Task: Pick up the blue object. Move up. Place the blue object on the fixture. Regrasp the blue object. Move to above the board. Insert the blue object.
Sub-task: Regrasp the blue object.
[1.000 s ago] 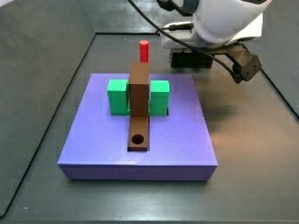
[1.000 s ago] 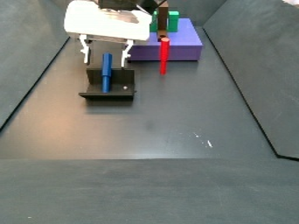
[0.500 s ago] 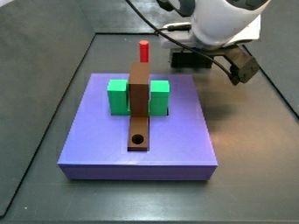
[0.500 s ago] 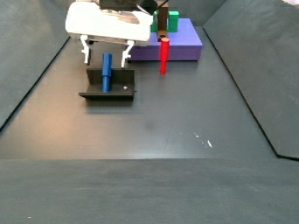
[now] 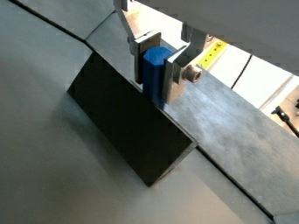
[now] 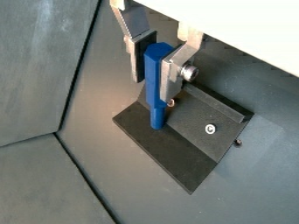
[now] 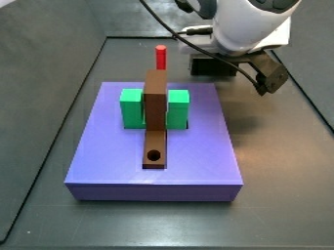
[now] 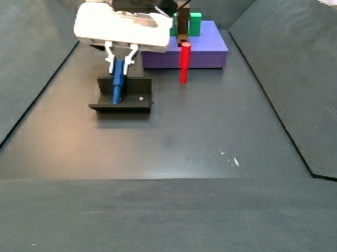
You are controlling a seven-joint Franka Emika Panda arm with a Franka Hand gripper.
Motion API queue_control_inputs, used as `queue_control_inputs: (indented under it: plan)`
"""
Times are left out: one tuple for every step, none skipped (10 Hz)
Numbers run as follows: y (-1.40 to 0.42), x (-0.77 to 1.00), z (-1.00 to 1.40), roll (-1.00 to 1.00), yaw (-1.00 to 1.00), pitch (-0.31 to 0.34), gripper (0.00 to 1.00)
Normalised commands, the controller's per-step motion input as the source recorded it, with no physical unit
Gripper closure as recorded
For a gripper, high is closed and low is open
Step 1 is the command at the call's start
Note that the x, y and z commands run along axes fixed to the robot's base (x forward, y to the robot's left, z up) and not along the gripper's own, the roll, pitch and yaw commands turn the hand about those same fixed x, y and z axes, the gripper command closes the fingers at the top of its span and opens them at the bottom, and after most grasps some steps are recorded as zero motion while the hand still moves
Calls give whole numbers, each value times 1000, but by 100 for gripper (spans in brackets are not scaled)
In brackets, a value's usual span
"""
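The blue object is seen leaning on the fixture, its lower end set on the dark base plate and its long axis running at a slant, in line with the gripper's approach from above. The gripper is placed directly over the fixture, with the upper part of the blue object lying between the two silver fingers; in both wrist views the pads are drawn in against its sides, so it is judged to be clamped on the peg, though actual contact cannot be confirmed at this resolution. The board is found well apart from the fixture, with the red peg standing near it. Since the peg's axis is matched to the finger line, a straight lift is what the regrasp appears to allow.
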Motion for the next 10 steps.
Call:
queue_control_inputs:
  plan:
    - [0,0,0,0,0,0,100]
    - [0,0,0,0,0,0,100]
    - [0,0,0,0,0,0,100]
    - [0,0,0,0,0,0,100]
    - [0,0,0,0,0,0,100]
    - [0,0,0,0,0,0,100]
    - [0,0,0,0,0,0,100]
    - [0,0,0,0,0,0,100]
    - [0,0,0,0,0,0,100]
    - [0,0,0,0,0,0,100]
